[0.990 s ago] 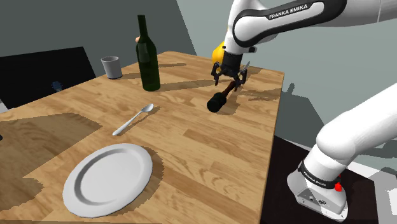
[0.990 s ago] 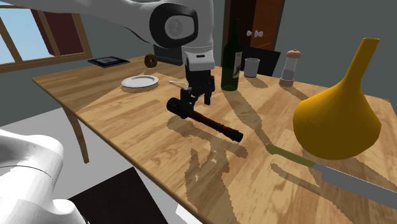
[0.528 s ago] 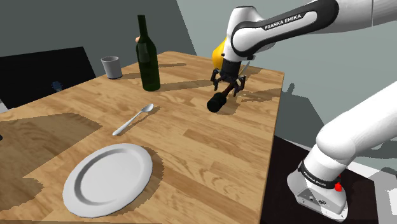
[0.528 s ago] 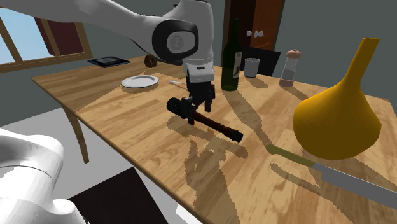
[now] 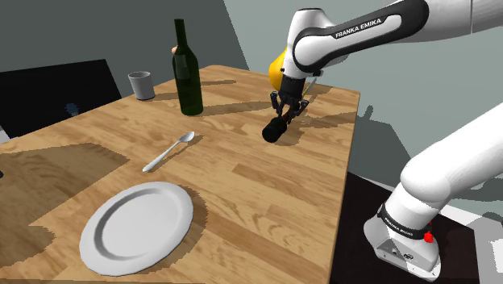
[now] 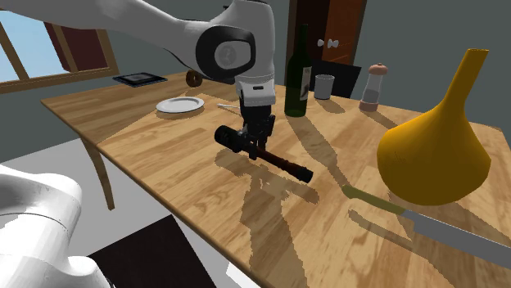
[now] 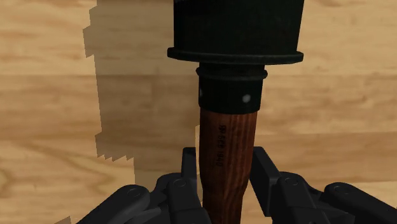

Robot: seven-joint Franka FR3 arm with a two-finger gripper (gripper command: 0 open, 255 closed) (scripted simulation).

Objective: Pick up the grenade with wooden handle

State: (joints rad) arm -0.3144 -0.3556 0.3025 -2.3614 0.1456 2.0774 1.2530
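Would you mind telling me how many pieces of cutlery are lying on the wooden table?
2. A spoon lies between the plate and the green bottle; a knife lies beside the yellow vase, which may hide more.

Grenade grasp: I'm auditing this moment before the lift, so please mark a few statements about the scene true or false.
1. The gripper is shut on the wooden handle of the grenade. True.
2. The grenade's head is white. False: it is black.
3. The spoon lies on the plate. False: it lies on the table, between the plate and the bottle.
4. The bottle stands upright. True.
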